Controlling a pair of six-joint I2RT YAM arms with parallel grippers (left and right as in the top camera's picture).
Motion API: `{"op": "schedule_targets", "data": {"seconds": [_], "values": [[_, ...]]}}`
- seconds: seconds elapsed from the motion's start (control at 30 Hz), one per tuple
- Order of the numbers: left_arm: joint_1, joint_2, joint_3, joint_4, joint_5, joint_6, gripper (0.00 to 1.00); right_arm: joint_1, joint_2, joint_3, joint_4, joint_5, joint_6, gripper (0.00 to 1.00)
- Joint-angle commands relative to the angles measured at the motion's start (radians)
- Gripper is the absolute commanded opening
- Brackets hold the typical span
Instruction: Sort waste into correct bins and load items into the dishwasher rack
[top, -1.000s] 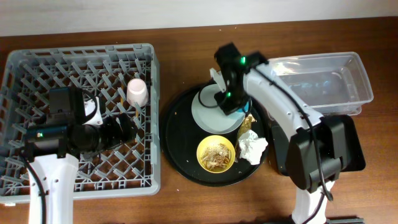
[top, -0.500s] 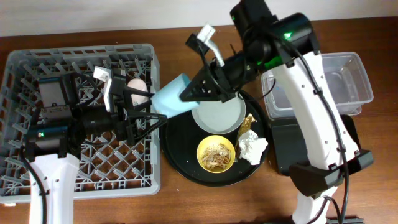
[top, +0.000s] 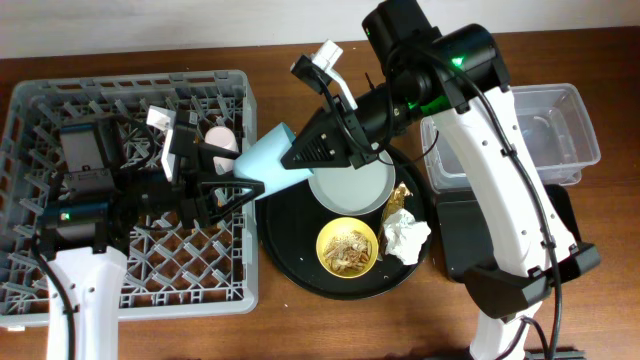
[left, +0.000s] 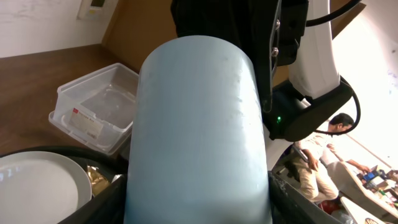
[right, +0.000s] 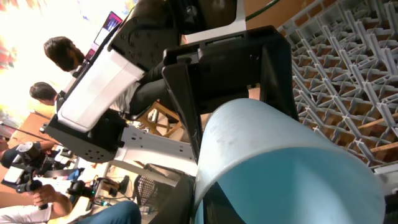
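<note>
The blue cup hangs on its side in the air between the two arms, above the right edge of the grey dishwasher rack. My right gripper is shut on its rim, one finger inside the cup. My left gripper is open, its fingers on either side of the cup's base end. The pink cup stands in the rack, partly hidden. The grey plate, yellow bowl with scraps, white napkin and gold wrapper lie on the round black serving tray.
The clear tub stands at the right, with the shallow black tray in front of it, partly under the right arm. The left wrist view also shows the tub and plate. The rack's pegs show in the right wrist view.
My right gripper lifted the blue cup off the serving tray and carried it left. My left gripper rose from the rack and opened; the cup's base now lies between its fingers.
</note>
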Motion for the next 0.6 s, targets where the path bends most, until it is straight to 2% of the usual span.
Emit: {"op": "schedule_targets", "data": {"seconds": [0.0,0.07,0.13,0.17,0.23,0.27,0.3,0.33,0.37,0.47,0.57], "values": [[0.000,-0.009,0.006,0.013,-0.014,0.009,0.39,0.003,-0.027,0.015,0.002,0.009,-0.014,0.25],[0.000,-0.009,0.006,0.013,-0.149,-0.014,0.39,-0.011,-0.027,0.015,-0.001,0.077,-0.013,0.51],[0.000,-0.009,0.006,-0.005,-0.378,-0.101,0.39,-0.048,-0.027,0.015,-0.020,0.197,-0.010,0.58],[0.000,-0.009,0.006,-0.054,-0.501,-0.126,0.39,-0.079,-0.027,0.015,-0.020,0.311,-0.003,0.68],[0.000,-0.009,0.006,-0.143,-0.722,-0.126,0.39,-0.109,-0.027,0.015,-0.020,0.512,0.061,0.78],[0.000,-0.009,0.006,-0.180,-0.847,-0.133,0.39,-0.117,-0.027,0.015,-0.020,0.658,0.109,0.99],[0.000,-0.009,0.006,-0.198,-0.937,-0.167,0.39,-0.122,-0.024,0.015,-0.020,0.776,0.145,0.99],[0.000,-0.009,0.006,-0.223,-1.098,-0.235,0.39,-0.122,-0.019,0.013,-0.020,0.937,0.174,0.99],[0.000,-0.009,0.006,-0.235,-1.192,-0.285,0.39,-0.122,-0.019,0.013,-0.020,0.979,0.174,0.99],[0.000,-0.008,0.006,-0.243,-1.221,-0.360,0.39,-0.122,-0.019,0.013,-0.019,1.033,0.174,0.99],[0.000,-0.002,0.006,-0.248,-1.221,-0.370,0.39,-0.122,-0.019,0.013,-0.019,1.032,0.174,0.99]]}}
